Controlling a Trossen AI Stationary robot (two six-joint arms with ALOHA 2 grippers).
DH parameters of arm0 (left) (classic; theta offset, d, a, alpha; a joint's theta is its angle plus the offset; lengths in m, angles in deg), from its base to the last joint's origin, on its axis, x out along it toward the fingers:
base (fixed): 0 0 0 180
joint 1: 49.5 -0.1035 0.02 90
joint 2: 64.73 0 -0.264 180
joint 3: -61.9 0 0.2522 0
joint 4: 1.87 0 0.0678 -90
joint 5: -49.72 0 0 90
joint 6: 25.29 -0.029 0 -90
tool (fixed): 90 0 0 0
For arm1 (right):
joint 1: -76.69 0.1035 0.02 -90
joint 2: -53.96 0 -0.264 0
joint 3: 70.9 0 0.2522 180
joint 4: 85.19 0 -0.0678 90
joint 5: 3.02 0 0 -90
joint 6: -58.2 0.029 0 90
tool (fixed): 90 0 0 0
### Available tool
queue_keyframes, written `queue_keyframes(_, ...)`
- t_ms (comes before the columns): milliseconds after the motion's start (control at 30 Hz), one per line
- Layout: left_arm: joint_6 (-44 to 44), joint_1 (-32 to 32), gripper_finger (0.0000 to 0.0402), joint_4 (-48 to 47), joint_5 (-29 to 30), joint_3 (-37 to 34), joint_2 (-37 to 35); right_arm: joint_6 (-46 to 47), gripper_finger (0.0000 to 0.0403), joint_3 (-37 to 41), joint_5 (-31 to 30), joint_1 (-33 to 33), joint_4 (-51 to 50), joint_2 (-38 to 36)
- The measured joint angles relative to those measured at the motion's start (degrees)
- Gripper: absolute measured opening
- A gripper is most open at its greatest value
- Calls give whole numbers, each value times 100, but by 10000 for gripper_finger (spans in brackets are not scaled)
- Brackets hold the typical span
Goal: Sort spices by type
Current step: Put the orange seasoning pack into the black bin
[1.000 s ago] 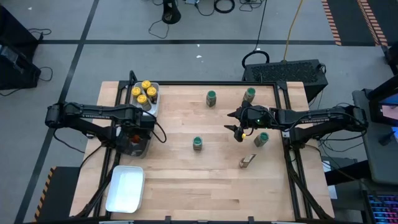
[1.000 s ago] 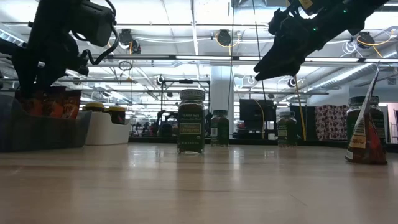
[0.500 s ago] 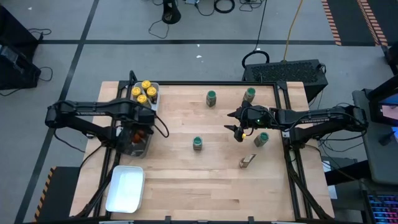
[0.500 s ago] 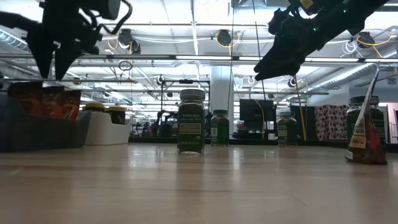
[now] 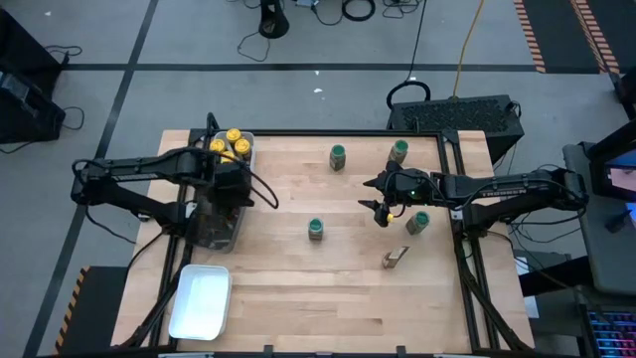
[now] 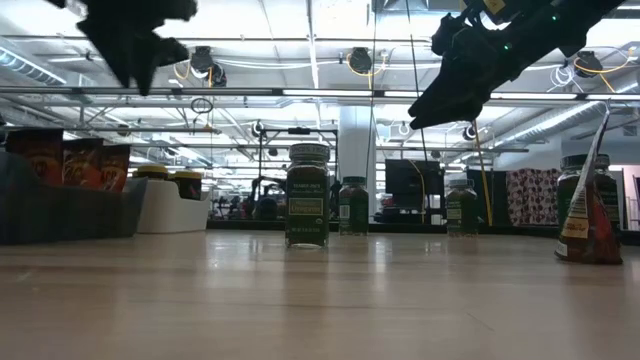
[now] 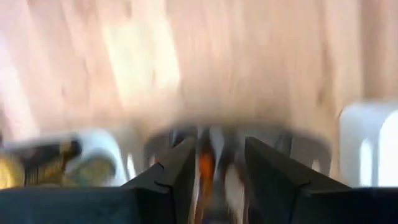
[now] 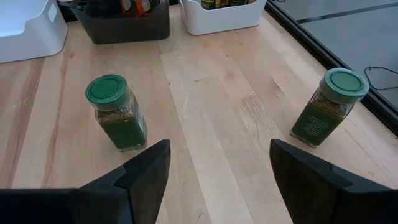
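Note:
Green-lidded jars of spices stand upright on the table. An orange-brown packet stands near the right front. Yellow-lidded jars sit in a white tray. More packets stand in the dark grey tray. My left gripper hangs above that tray, pointing down, open with nothing between its fingers. My right gripper hovers open above the table between the green jars.
An empty white tray lies at the table's near left corner. The wood between the trays and the centre jar is bare. In the right wrist view two green jars stand ahead of my open fingers.
My left gripper has risen out of the dark grey tray, going up and a little toward the table's far right, and has tipped to point more steeply down. The packets stay standing in the tray. My right arm has kept still.

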Motion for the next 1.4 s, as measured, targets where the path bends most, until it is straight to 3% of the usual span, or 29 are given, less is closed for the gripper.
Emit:
queue_keyframes(233, 9, 161, 145, 1280, -881, -12, 3, -2, 258, 0, 0, 0, 0, 0)
queue_keyframes(567, 430, 873, 145, 3467, -994, -465, 9, -280, 258, 0, 2, 1, -2, -2)
queue_keyframes(767, 791, 1191, 145, 5694, -979, -1122, 37, -232, 258, 0, 2, 2, -4, -2)
queue_keyframes(1067, 1018, 1775, 145, 7601, 399, -1253, 1002, -387, 258, 0, 2, 0, -132, -2)
queue_keyframes(1233, 1654, 1810, 145, 8827, 488, -1137, 1883, -392, 258, 0, 1, 1, -398, -2)
queue_keyframes(1400, 1784, 1839, 145, 8823, 501, -451, 2778, -345, 258, 0, -14, 2, -959, -2)
